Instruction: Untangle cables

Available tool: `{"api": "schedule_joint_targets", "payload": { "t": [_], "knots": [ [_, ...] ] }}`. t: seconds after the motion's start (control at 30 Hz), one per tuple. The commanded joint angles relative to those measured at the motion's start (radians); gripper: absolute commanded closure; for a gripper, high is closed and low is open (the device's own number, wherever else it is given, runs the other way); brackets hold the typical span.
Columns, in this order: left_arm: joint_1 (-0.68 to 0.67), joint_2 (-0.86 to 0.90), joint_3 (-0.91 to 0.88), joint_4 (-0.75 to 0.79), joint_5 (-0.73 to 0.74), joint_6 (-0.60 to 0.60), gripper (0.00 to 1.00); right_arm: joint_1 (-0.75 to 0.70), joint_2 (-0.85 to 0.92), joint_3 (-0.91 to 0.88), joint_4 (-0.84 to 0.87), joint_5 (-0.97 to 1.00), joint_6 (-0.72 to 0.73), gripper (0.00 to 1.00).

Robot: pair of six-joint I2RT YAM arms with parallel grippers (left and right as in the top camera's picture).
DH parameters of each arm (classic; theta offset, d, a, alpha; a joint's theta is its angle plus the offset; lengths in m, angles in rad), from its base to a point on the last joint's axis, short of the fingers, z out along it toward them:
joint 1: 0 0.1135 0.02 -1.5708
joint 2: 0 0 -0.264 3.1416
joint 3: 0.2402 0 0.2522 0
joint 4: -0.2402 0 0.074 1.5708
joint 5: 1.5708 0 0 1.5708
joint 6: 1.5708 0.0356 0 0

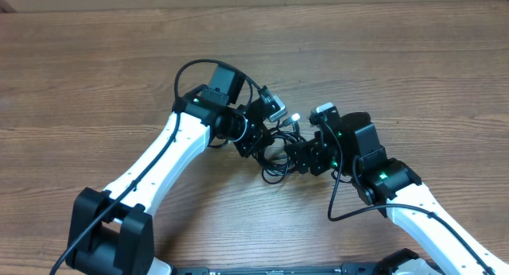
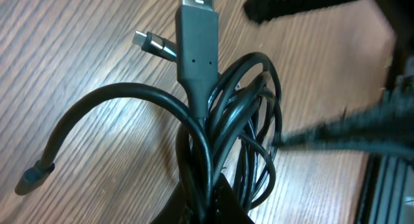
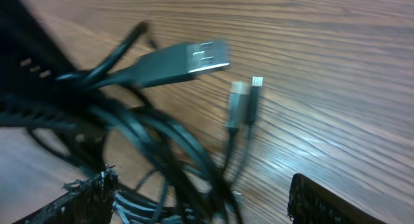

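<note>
The cables (image 1: 277, 152) form a tangled black bundle between my two grippers at the middle of the table. In the left wrist view my left gripper (image 2: 210, 201) is shut on the cables (image 2: 220, 127), several strands rising from its jaws. A USB plug (image 2: 197, 30) points up and a small silver plug (image 2: 155, 46) lies beside it. My right gripper (image 3: 207, 198) stands open, its fingers (image 3: 90, 198) wide on either side of the cables (image 3: 168, 153). The USB plug (image 3: 187, 59) and two small plugs (image 3: 242, 101) lie ahead of it.
Wooden table (image 1: 95, 68) all around. The two arms meet closely at the centre, left gripper (image 1: 256, 140) and right gripper (image 1: 306, 156) almost touching. Thick arm wires (image 1: 334, 199) loop over the left wrist (image 1: 191, 72) and hang off the right arm.
</note>
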Motion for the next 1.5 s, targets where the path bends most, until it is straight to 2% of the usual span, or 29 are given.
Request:
{"api": "schedule_joint_targets", "payload": {
  "t": [0.0,0.07,0.13,0.2,0.23,0.37,0.4,0.47,0.53,0.6,0.67,0.73,0.77,1.0,1.2,1.47],
  "knots": [
    [0.025,-0.028,0.039,0.009,0.167,0.057,0.96,-0.003,0.0,0.014,0.015,-0.113,-0.072,0.16],
    [0.037,-0.028,0.039,0.017,0.201,0.057,0.96,-0.003,0.0,0.014,0.017,-0.12,-0.072,0.18],
    [0.047,-0.028,0.039,0.024,0.231,0.057,0.96,-0.003,0.0,0.014,0.016,-0.12,-0.072,0.29],
    [0.053,-0.028,0.039,0.03,0.253,0.057,0.96,-0.003,0.0,0.014,0.016,-0.12,-0.072,0.52],
    [0.057,-0.028,0.039,0.034,0.266,0.057,0.96,-0.003,0.0,0.014,0.016,-0.12,-0.072,0.68],
    [0.058,-0.028,0.039,0.039,0.273,0.057,0.96,-0.003,0.0,0.014,0.016,-0.124,-0.071,0.94],
    [0.058,-0.028,0.039,0.039,0.273,0.057,0.96,-0.003,0.0,0.014,0.016,-0.127,-0.071,0.96],
    [0.058,-0.028,0.039,0.039,0.273,0.056,0.96,-0.003,0.0,0.014,0.016,-0.127,-0.071,0.96],
    [0.058,-0.028,0.039,0.039,0.273,0.056,0.91,-0.003,0.0,0.014,0.016,-0.126,-0.071,0.96],
    [0.058,-0.028,0.039,0.039,0.269,0.056,0.76,-0.003,0.0,0.014,0.016,-0.126,-0.071,0.96],
    [0.058,-0.028,0.039,0.039,0.269,0.056,0.49,-0.003,0.0,0.014,0.016,-0.125,-0.066,0.96],
    [0.058,-0.028,0.039,0.039,0.269,0.056,0.12,-0.003,0.0,0.014,0.016,-0.121,-0.059,0.96],
    [0.06,-0.028,0.039,0.039,0.268,0.053,0.0,-0.003,0.0,0.014,0.016,-0.121,-0.059,0.96],
    [0.105,-0.028,0.039,0.039,0.266,-0.013,0.0,-0.035,-0.001,0.014,0.023,-0.047,0.078,0.96],
    [0.196,-0.028,0.039,0.038,0.266,-0.122,0.0,-0.127,-0.001,0.014,0.06,-0.058,0.271,0.96],
    [0.224,-0.028,0.039,0.03,0.266,-0.157,0.0,-0.204,-0.001,0.014,0.214,-0.326,0.305,0.96]
  ]
}}
